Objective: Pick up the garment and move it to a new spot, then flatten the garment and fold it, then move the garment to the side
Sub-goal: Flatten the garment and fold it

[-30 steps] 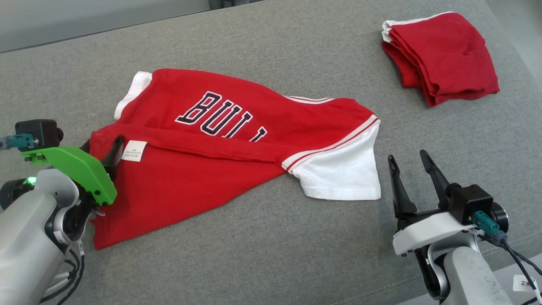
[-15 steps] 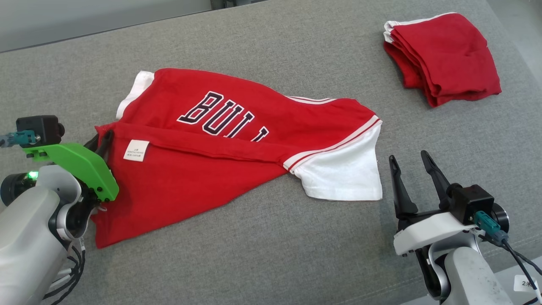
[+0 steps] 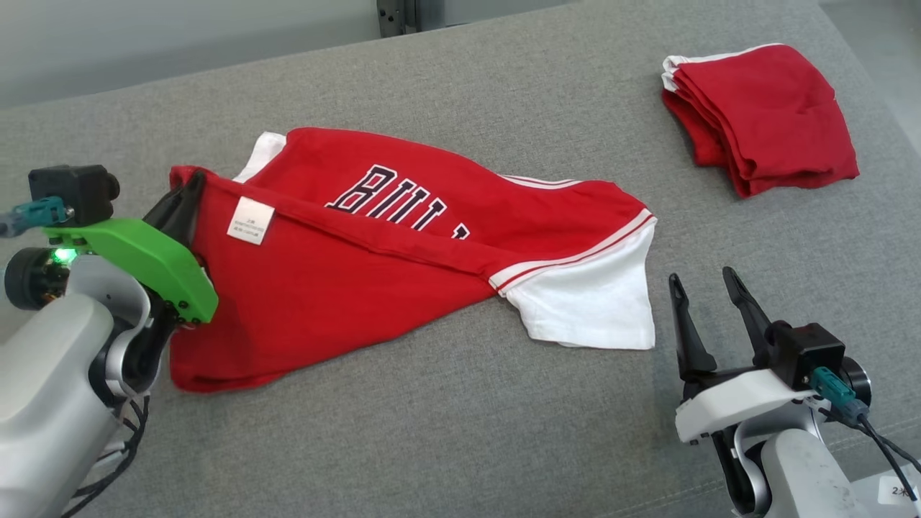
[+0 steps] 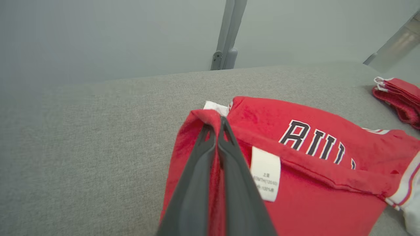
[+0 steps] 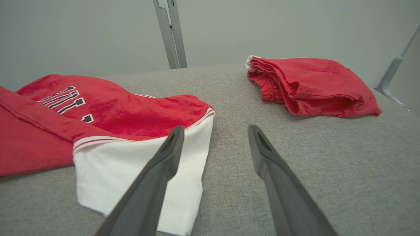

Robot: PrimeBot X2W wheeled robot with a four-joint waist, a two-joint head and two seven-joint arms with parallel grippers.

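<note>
The garment (image 3: 403, 252) is a red T-shirt with white sleeves and dark lettering, lying crumpled across the grey surface (image 3: 460, 432). My left gripper (image 3: 188, 188) is shut on its folded red hem at the left end, lifting that corner beside a white care label (image 3: 250, 221). In the left wrist view the fingers (image 4: 226, 154) pinch the red cloth (image 4: 295, 183) between them. My right gripper (image 3: 701, 284) stands open just right of the white sleeve (image 3: 593, 302), holding nothing. In the right wrist view it (image 5: 215, 129) points past the sleeve (image 5: 137, 170).
A folded red garment (image 3: 763, 119) lies at the far right back corner, also in the right wrist view (image 5: 311, 85). A grey wall with a metal post (image 3: 396, 14) stands behind the surface. Bare grey surface stretches in front of the T-shirt.
My left gripper has shut on the hem and raised it up and back, pulling the left corner with the label. The right gripper has not moved; the camera has shifted slightly.
</note>
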